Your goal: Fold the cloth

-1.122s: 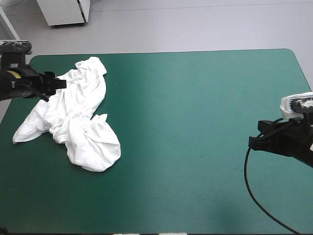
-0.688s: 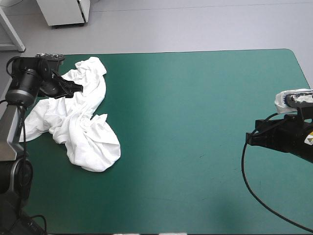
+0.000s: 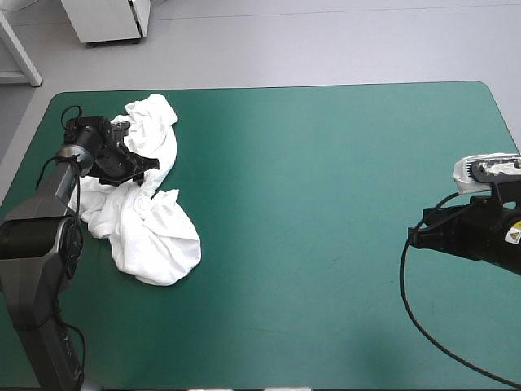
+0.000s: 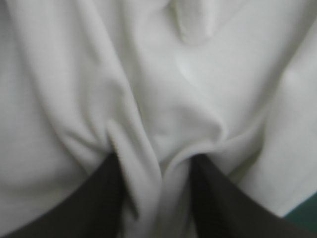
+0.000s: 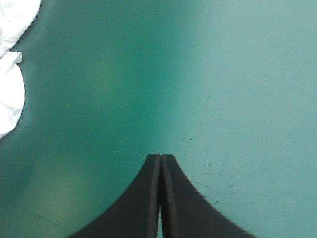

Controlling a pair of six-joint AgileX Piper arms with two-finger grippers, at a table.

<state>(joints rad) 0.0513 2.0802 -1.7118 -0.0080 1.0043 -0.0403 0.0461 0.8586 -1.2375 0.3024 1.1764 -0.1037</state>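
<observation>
White cotton fills everything ahead of my left gripper [image 4: 153, 161]. Just before, that arm was coming in from the table's [image 3: 326, 204] left edge, and earlier it was barely over that edge at all. Now it has come down into the T-shirt [image 3: 155, 236], on the middle part of the heap.

My left fingers [image 4: 99, 198] stand apart and unclenched, with a raised ridge of fabric bunched between them. They have not yet pinched it. The T-shirt itself has hardly shifted. It is a crumpled heap near the table's far left corner, with one rounded lobe reaching toward the table's middle.

My right gripper [image 5: 161, 156] has barely moved. It hangs over bare teal-green cover near the table's right edge with its black fingers pressed together on nothing, well away from the heap.

I judge the fold has not really begun. This is the first grab, meant to lift the heap and shake it open so it can be laid flat. Closing on this ridge may catch more than one layer, so I would expect to regrip.

No print, brand or tag shows on the fabric. A small yellow sticker [image 3: 513, 235] sits on my right arm, too small to read.
</observation>
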